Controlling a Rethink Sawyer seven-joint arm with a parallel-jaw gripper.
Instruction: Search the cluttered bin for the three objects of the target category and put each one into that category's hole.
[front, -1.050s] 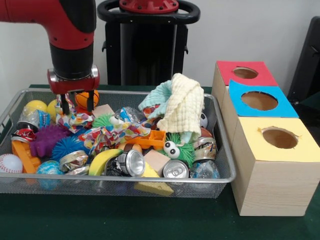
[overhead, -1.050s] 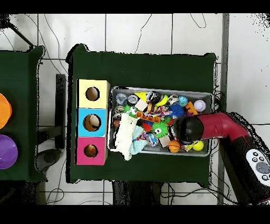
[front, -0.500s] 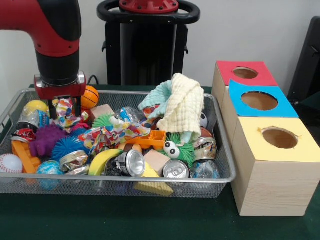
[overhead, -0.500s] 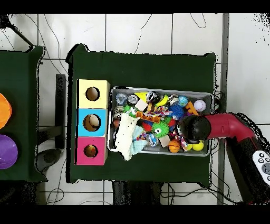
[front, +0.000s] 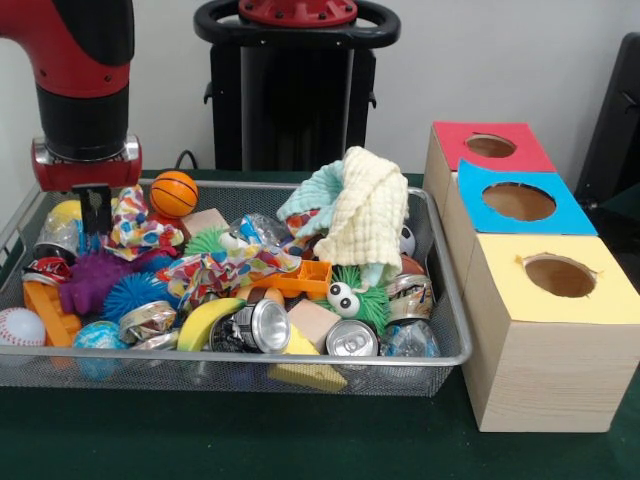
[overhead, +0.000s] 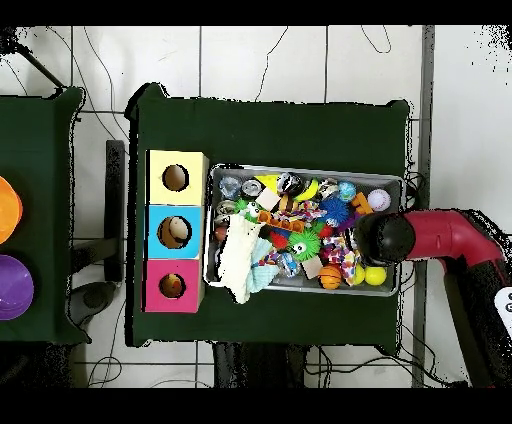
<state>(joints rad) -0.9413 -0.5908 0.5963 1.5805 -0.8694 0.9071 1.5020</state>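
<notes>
Hanging at the upper left of the front view, the gripper (front: 97, 205) appears beside one end of a patterned cloth (front: 138, 228), which trails right across the wire bin (front: 452, 300). Balls, crushed cans and a yellow towel (front: 367, 215) fill it; the three holed boxes (front: 545, 325) stand right.

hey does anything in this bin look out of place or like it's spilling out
Yes. The pale yellow cloth is heaped high and, in the overhead view, droops over the bin's rim toward the pink box. Several cans look crushed, like the one near the front. The hand sits at the colourful patterned cloth; its grip is unclear.
</notes>
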